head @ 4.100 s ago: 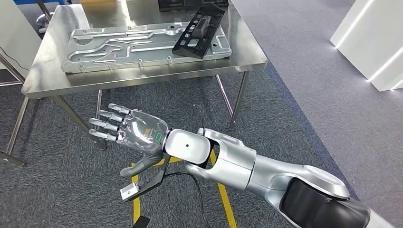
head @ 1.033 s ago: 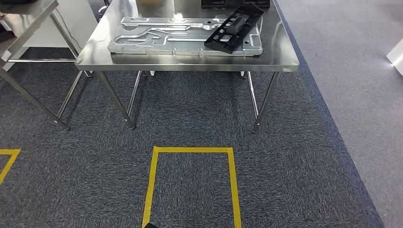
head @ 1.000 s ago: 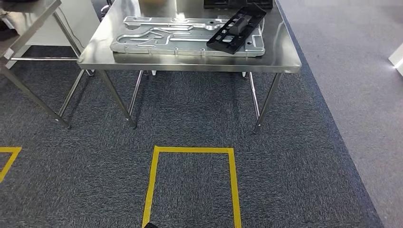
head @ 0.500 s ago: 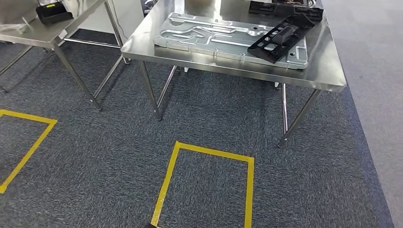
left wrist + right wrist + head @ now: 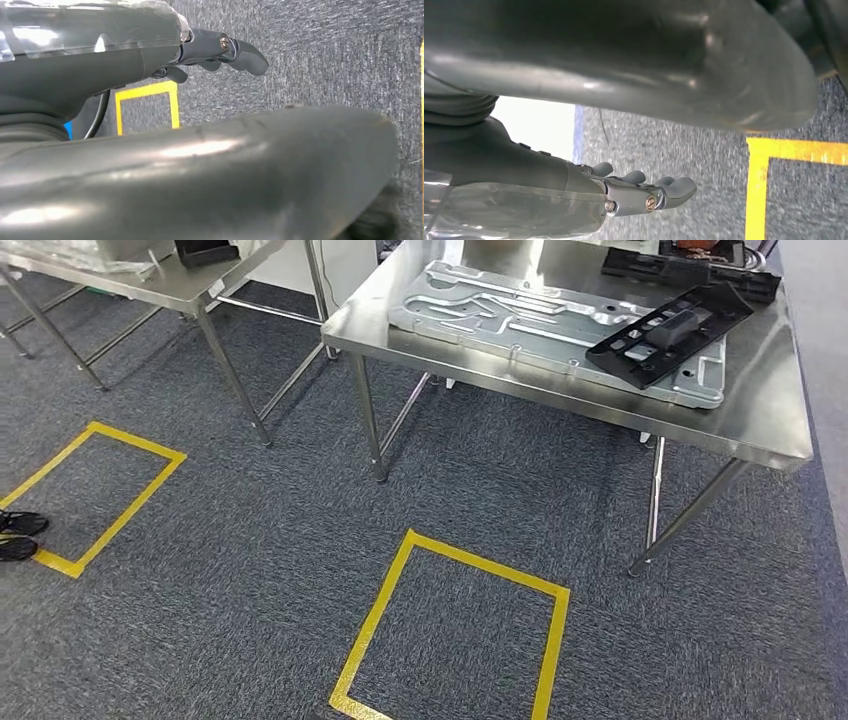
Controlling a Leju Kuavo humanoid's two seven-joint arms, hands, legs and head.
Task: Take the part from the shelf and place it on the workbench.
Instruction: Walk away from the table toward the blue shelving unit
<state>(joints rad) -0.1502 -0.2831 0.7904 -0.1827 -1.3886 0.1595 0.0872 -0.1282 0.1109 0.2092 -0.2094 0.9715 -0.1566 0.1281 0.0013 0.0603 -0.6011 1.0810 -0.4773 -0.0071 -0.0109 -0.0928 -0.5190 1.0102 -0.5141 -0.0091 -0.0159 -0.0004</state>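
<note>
A black slotted part (image 5: 668, 332) lies tilted across the right end of a large silver metal plate (image 5: 520, 315) on the steel workbench (image 5: 770, 410) at the upper right of the head view. My left hand (image 5: 150, 45) hangs over the carpet beside my body, its dark fingers (image 5: 235, 50) loosely extended and holding nothing. In the right wrist view my right hand (image 5: 574, 200) also hangs above the carpet, with the fingers (image 5: 664, 192) apart and empty.
A second steel table (image 5: 180, 285) with a black object (image 5: 205, 252) stands at the upper left. Two yellow tape squares (image 5: 480, 565) (image 5: 130, 445) mark the grey carpet. A person's dark shoes (image 5: 18, 535) are at the left edge. Another black tray (image 5: 690, 268) sits at the workbench's back.
The camera has turned left, so the workbench has slid to the upper right and a second table and tape square have come in. My right arm, raised 4 s ago, has dropped.
</note>
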